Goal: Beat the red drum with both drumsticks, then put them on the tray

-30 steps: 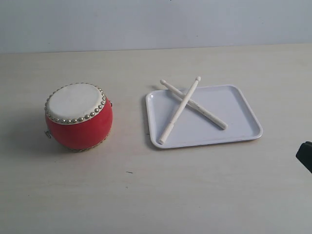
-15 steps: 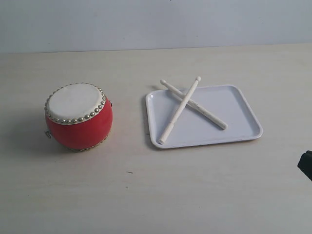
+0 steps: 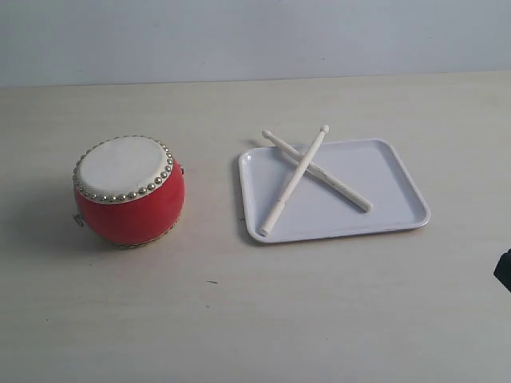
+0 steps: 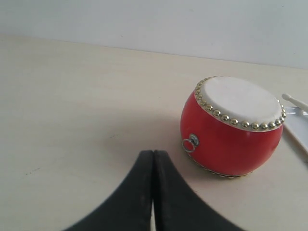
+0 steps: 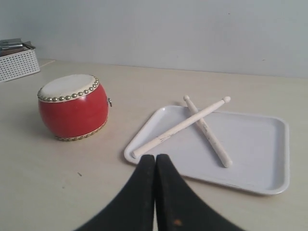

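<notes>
Clenched empty, left gripper (image 4: 153, 154) hangs near the red drum (image 4: 232, 130) in the left wrist view. Right wrist view: right gripper (image 5: 155, 157), also closed empty, faces the tray (image 5: 260, 144) holding the crossed drumsticks (image 5: 179, 127). Exterior view: red drum stands left of tray, apart.

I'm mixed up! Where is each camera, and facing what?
Exterior: up high, looking down on glossy red barrel drum, flat white plastic tray, two crossed cream drumsticks; dark robot bit at right edge.
Left wrist: low, facing the drum; shut left hand shows.
Right wrist: low, facing tray and drumsticks; shut right hand shows.
Shared: all three show the drum.
</notes>
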`<state>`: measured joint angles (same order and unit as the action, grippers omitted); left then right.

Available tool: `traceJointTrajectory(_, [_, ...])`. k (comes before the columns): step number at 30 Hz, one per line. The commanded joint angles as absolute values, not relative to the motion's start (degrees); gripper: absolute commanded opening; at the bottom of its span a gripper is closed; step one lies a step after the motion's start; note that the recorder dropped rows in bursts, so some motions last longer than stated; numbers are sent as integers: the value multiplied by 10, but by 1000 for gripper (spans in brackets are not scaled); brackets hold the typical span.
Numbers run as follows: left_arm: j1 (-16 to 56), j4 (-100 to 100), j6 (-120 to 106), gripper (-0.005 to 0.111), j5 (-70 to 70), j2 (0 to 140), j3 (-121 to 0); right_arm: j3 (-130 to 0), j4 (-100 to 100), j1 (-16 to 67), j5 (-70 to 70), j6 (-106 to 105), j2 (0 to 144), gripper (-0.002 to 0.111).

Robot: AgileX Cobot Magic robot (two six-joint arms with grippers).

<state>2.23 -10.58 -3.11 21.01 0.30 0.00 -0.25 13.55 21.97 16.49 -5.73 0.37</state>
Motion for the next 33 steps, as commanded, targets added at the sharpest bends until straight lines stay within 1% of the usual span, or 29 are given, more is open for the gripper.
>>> traceJointTrajectory(1, [19, -108, -33, 0, 208, 0, 0, 0, 132, 193, 164, -60, 0, 0])
traceJointTrajectory(20, [19, -108, -33, 0, 208, 0, 0, 0, 132, 56, 164, -60, 0, 0])
traceJointTrajectory(33, [19, -108, -33, 0, 208, 0, 0, 0, 133, 49, 164, -60, 0, 0])
